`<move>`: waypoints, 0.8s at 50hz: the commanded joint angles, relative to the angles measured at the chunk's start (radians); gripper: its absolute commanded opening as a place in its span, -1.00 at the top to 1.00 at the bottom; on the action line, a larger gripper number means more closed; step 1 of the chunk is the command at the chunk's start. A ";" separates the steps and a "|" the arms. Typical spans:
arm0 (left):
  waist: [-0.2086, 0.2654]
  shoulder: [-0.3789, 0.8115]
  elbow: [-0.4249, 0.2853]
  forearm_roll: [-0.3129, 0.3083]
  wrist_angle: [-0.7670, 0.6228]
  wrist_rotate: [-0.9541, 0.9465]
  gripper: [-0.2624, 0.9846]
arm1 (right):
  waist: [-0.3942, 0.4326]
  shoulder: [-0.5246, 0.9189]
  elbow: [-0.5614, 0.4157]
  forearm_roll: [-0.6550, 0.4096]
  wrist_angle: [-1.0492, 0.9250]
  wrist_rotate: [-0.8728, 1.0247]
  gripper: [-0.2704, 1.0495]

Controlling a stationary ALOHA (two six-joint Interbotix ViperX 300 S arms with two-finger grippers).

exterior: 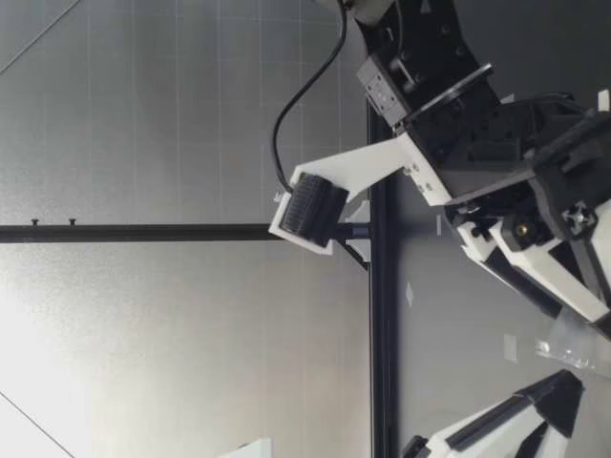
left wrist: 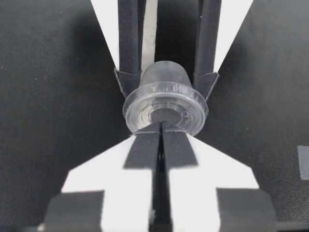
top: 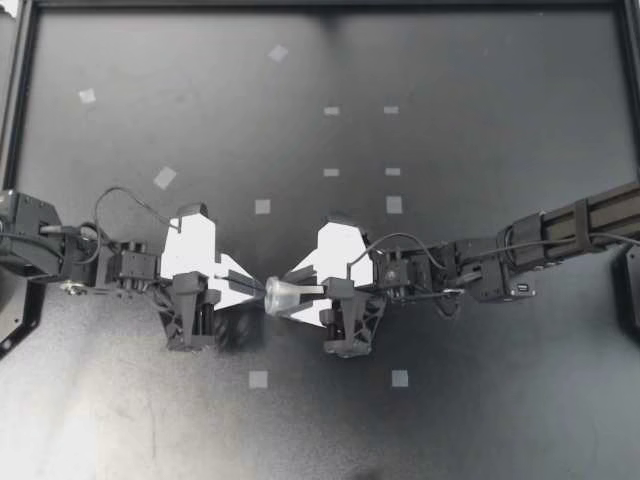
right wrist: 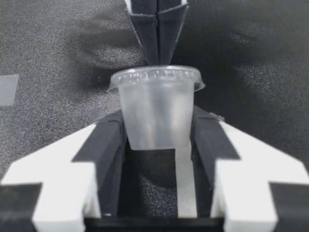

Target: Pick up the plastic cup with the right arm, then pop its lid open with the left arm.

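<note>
Lidded clear plastic cup (top: pixel 281 295) hangs above the table (top: pixel 480 80) — my right claw (top: pixel 300 290), half spread, clamps its tapered body; my left claw (top: pixel 256 286) is closed tight at the lid (left wrist: pixel 166 108) rim. Likely light, thin-walled, slippery — best gripped gently just under the rim.

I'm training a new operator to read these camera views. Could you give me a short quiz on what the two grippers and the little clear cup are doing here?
1. True or false: the left gripper has its fingers spread wide apart.
2. Multiple choice: how does the right gripper hold the cup? A) by its side walls, one finger on each side; B) by its base alone; C) not at all.
3. Fill in the blank: the cup's lid faces the ___ gripper.

Key: 1 false, its fingers are pressed together; 2 A; 3 left.
</note>
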 commanded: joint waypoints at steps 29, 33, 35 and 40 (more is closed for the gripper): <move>-0.002 -0.189 0.071 -0.029 -0.160 -0.066 0.62 | 0.015 -0.206 0.178 -0.003 -0.247 -0.014 0.13; -0.002 -0.216 0.081 -0.057 -0.235 -0.127 0.59 | 0.015 -0.249 0.216 -0.003 -0.350 -0.015 0.13; -0.005 -0.224 0.083 -0.063 -0.272 -0.187 0.58 | 0.015 -0.265 0.230 -0.003 -0.393 -0.020 0.13; -0.008 -0.230 0.078 -0.067 -0.367 -0.474 0.53 | 0.015 -0.308 0.265 -0.003 -0.500 -0.060 0.13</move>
